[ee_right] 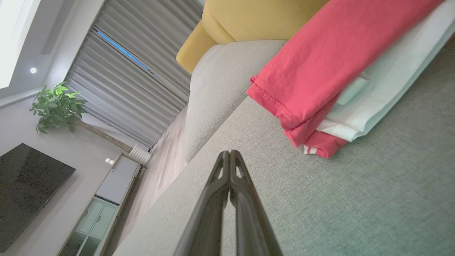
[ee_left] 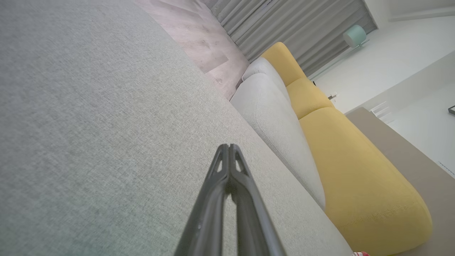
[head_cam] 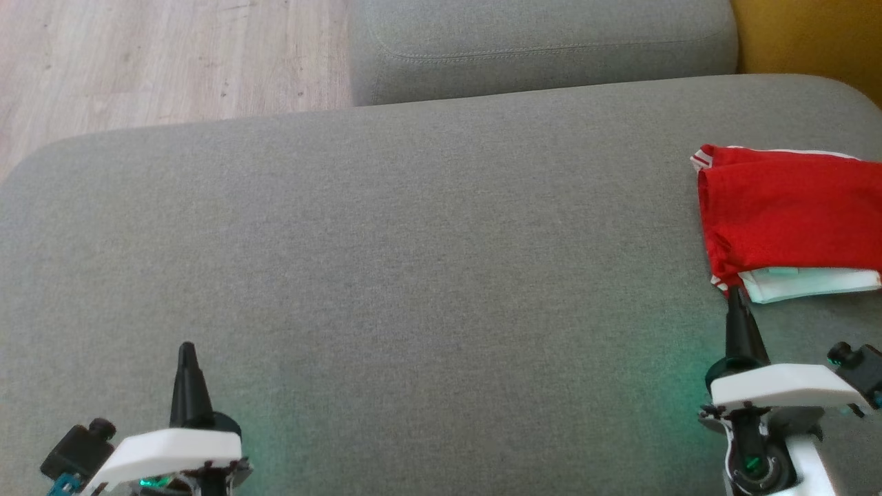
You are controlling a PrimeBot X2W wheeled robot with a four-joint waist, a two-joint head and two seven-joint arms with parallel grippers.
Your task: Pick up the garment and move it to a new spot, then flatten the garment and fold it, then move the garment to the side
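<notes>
The garment (head_cam: 785, 207) is red with white trim, folded into a flat stack at the right edge of the grey cushion (head_cam: 413, 275); its pale white inner layer (head_cam: 806, 282) shows along the near side. In the right wrist view the garment (ee_right: 320, 71) lies just ahead and to the right of my fingertips. My right gripper (head_cam: 734, 296) is shut and empty, its tip just short of the garment's near left corner. At the lower left my left gripper (head_cam: 187, 351) is shut too, holding nothing, above bare cushion. Its tips (ee_left: 228, 146) meet in the left wrist view.
A second grey cushion (head_cam: 537, 41) lies beyond the far edge, with a yellow seat (head_cam: 806, 34) at the top right. Wooden floor (head_cam: 158, 55) shows at the upper left. A wide stretch of bare cushion lies between the two grippers.
</notes>
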